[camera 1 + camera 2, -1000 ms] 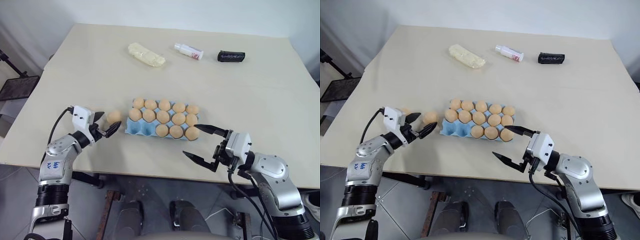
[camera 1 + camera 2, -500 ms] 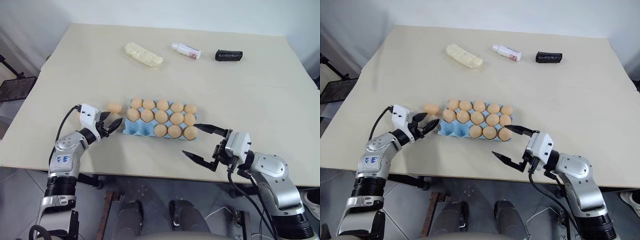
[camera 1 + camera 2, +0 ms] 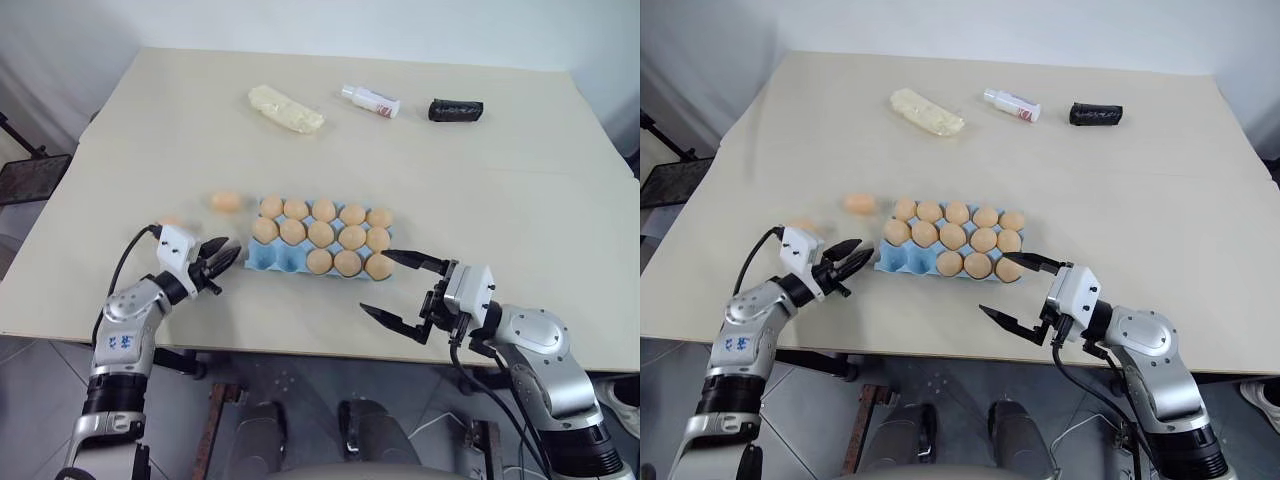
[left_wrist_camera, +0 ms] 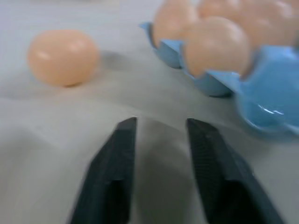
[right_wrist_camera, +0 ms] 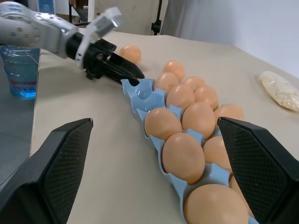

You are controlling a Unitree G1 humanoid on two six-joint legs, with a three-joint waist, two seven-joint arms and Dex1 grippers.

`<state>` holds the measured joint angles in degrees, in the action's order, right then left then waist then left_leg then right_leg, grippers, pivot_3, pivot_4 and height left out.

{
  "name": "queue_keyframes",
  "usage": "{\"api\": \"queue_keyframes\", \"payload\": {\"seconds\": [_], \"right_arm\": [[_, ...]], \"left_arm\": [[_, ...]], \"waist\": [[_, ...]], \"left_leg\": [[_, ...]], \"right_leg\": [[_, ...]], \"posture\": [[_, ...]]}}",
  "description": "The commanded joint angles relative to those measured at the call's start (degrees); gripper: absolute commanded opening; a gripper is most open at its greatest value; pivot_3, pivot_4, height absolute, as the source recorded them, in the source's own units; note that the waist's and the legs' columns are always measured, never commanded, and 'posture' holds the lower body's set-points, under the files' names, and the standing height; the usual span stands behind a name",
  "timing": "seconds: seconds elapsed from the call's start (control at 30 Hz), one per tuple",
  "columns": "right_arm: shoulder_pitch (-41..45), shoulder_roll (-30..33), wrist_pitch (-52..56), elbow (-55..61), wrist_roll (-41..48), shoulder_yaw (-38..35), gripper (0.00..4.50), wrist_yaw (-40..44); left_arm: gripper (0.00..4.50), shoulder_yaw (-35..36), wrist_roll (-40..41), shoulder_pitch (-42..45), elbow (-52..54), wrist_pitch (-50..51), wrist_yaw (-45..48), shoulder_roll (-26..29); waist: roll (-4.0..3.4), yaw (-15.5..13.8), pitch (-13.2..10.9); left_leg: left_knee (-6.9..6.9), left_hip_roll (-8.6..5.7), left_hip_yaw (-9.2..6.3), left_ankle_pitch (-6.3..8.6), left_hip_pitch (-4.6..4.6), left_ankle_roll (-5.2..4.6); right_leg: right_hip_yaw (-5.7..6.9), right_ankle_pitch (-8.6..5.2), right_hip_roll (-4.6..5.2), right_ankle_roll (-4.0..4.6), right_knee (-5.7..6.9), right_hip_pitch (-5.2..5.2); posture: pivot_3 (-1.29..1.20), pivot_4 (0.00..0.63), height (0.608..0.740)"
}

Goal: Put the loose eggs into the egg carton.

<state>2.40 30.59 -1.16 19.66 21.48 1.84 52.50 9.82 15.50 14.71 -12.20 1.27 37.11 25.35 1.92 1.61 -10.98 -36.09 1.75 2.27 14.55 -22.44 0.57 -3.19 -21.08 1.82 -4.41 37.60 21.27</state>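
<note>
Stretching across most of the head views, a beige table (image 3: 500,180) is carrying everything, its near edge running beneath both arms; a pale wall is rising behind its far edge, grey tiled floor is showing below the near edge, and a dark stand is sitting off the table's left side; the table top is looking smooth and matte, with soft shadows under the things on it.

Lying near the middle of the table, toward the near edge, the egg carton (image 3: 275,257) is showing two empty blue cups at the left end of its nearest row, the other cups each holding an egg; one loose egg (image 3: 226,201) is resting on the table just beyond the carton's far left corner, apart from it, and another tan egg (image 3: 170,220) is lying further left, partly hidden behind the left arm.

At the far side, a pale yellow crumbly lump (image 3: 286,108), a small white bottle (image 3: 370,100) and a black object (image 3: 457,109) are lying in a loose row, well apart from the carton.

The right gripper (image 3: 398,285) is hovering by the carton's near right corner, fingers spread wide and holding nothing; the left gripper (image 3: 222,267) is sitting just left of the carton, its fingers (image 4: 114,177) parted by a narrow gap with nothing between them.
</note>
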Motion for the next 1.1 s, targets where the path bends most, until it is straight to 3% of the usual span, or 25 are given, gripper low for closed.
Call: {"api": "queue_keyframes", "payload": {"seconds": [0.03,0.17,0.2,0.43,0.57,0.7,1.1], "right_arm": [[-0.2,0.1,-0.4,0.8,0.7,-0.6,4.5,0.0],[0.2,0.4,-0.3,0.5,0.9,-0.7,4.5,0.4],[0.3,0.5,-0.3,0.4,0.9,-0.7,4.5,0.5],[1.2,0.4,-0.2,-0.1,0.7,-0.5,4.5,0.4],[1.3,0.1,-0.5,-0.3,0.3,-0.3,4.5,0.0],[1.2,0.2,-0.5,-0.3,0.3,-0.5,4.5,-0.2],[0.3,-0.4,-1.3,-0.3,-0.2,-0.8,4.5,-2.5]], "left_arm": [[3.16,2.2,0.5,4.2,1.3,-1.4,-4.0,-0.7],[4.42,1.8,-0.9,11.9,-4.9,1.4,-8.2,-1.4],[4.47,1.5,-1.6,14.7,-7.2,2.3,-9.6,-1.6],[4.47,-0.6,-4.8,26.8,-20.1,4.1,-13.7,-3.1],[4.47,-1.0,-9.2,39.4,-39.8,-0.3,-21.5,-3.3],[4.47,-0.3,-10.1,45.4,-50.2,-3.3,-24.7,-4.0],[4.47,0.9,-11.1,51.3,-61.7,-2.9,-28.1,-5.1]], "waist": [[0.01,-0.2,0.0],[0.01,-0.1,0.0],[0.01,-0.1,0.0],[0.02,0.1,0.0],[0.1,-0.2,0.0],[0.1,-0.1,0.0],[0.11,-0.2,-0.1]], "left_leg": [[-0.02,-0.01,-0.02,-0.01,0.01,-0.01],[-0.08,-0.08,-0.03,-0.05,0.03,-0.08],[-0.08,-0.08,-0.02,-0.05,0.03,-0.09],[-0.03,-0.02,0.06,0.0,-0.14,0.0],[-0.18,0.0,0.03,-0.02,-0.32,-0.01],[-0.33,-0.11,0.02,-0.01,-0.49,-0.11],[-0.39,-0.1,0.03,0.01,-0.68,-0.11]], "right_leg": [[0.02,0.0,0.02,0.0,0.0,-0.02],[0.05,0.03,0.05,-0.05,0.02,-0.11],[0.04,0.04,0.04,-0.08,0.01,-0.11],[-0.02,0.06,-0.13,-0.11,0.01,0.16],[0.03,0.06,-0.19,-0.11,0.06,0.28],[0.03,0.17,-0.07,-0.31,-0.02,0.28],[0.08,0.2,-0.07,-0.36,0.03,0.44]], "posture": [[0.0,0.15,0.74],[0.0,0.15,0.74],[0.0,0.15,0.74],[0.0,0.15,0.74],[0.0,0.15,0.74],[0.0,0.15,0.74],[0.0,0.15,0.74]]}}
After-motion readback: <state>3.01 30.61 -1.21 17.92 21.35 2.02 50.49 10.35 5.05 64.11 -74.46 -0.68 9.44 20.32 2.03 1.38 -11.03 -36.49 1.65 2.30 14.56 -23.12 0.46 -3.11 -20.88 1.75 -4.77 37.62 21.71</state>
